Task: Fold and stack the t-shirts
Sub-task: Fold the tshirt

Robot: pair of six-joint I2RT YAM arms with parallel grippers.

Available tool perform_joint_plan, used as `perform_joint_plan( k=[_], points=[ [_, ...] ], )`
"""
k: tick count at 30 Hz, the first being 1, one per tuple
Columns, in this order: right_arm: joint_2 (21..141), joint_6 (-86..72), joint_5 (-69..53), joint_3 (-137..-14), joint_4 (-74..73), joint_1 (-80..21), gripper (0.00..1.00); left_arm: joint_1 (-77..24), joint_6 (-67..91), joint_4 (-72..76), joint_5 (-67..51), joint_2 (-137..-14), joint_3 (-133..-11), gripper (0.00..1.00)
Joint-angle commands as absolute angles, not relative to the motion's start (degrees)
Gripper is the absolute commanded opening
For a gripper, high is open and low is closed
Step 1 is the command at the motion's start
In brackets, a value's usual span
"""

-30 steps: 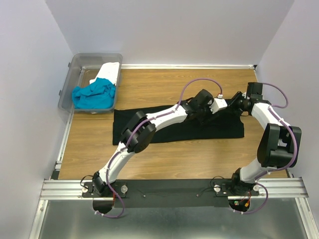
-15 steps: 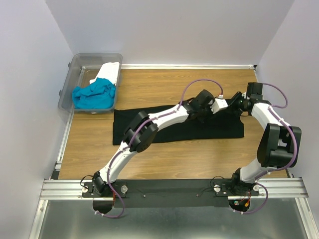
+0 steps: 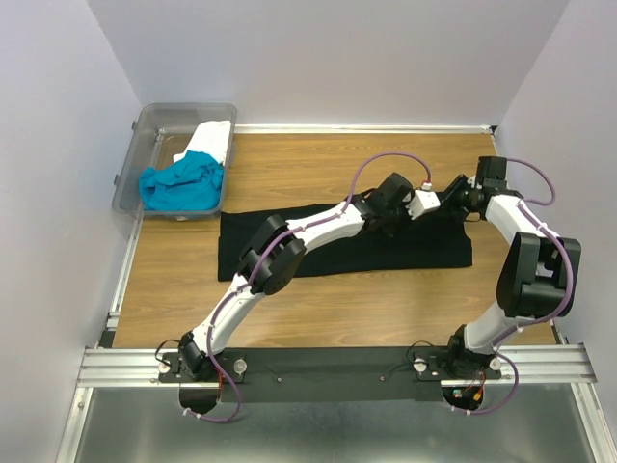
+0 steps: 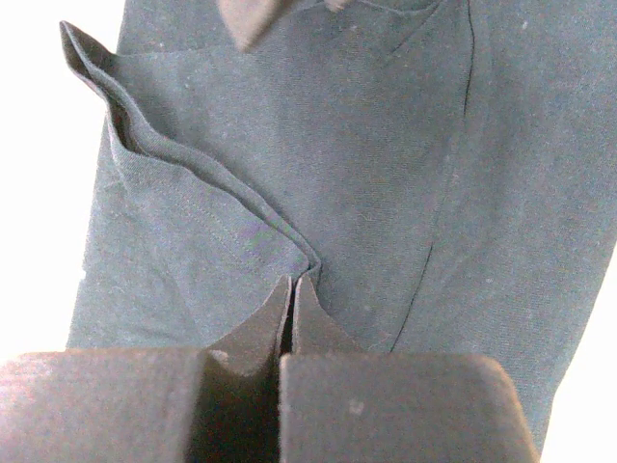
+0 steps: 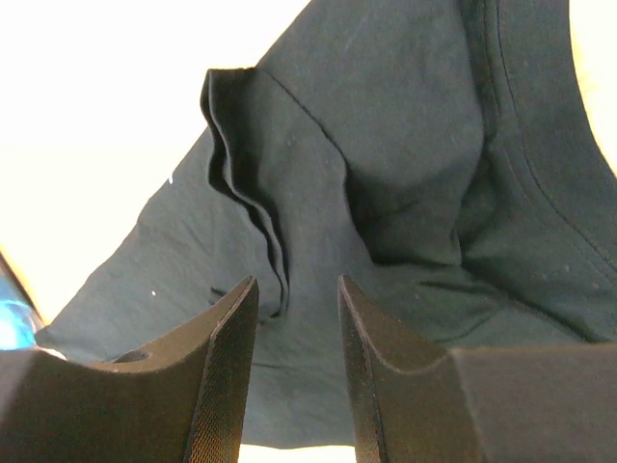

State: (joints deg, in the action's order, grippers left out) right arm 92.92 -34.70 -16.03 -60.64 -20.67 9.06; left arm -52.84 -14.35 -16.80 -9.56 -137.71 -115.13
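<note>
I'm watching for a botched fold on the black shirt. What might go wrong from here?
The left gripper is shut on only a thin ridge of the black t-shirt; the cloth may slip out, or only one layer may lift.
The right gripper stands open over its fold; lifting now would likely skew the shirt.

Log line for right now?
left tool: shut on black t-shirt fold | right tool: open above black t-shirt | blue t-shirt, white t-shirt: in bin
</note>
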Motion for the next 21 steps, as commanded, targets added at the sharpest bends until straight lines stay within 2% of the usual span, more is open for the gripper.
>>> perform_joint_plan(
  k=[1,6,8,11,21],
  points=[
    [95.4,-35.9,-17.1,-65.0,-20.2,8.8,0.47,-52.4,-14.8,-16.6,-10.6,-135.7,-114.2,0.0],
    [99.9,-36.0,-17.9,-68.9,-19.4,8.6,0.5,-52.2,-14.8,-16.1,-11.1,-134.4,-112.4,0.0],
    [102.1,-36.1,-18.2,-70.7,-19.2,8.4,0.59,-52.0,-14.9,-16.1,-11.5,-134.0,-111.7,0.0],
    [105.4,-36.4,-18.5,-73.0,-19.0,7.9,0.63,-51.9,-14.7,-15.9,-11.5,-133.3,-111.1,0.0],
    [112.3,-37.2,-18.5,-78.5,-18.2,6.9,0.62,-51.4,-14.3,-15.1,-11.4,-131.9,-110.6,0.0]
  ],
)
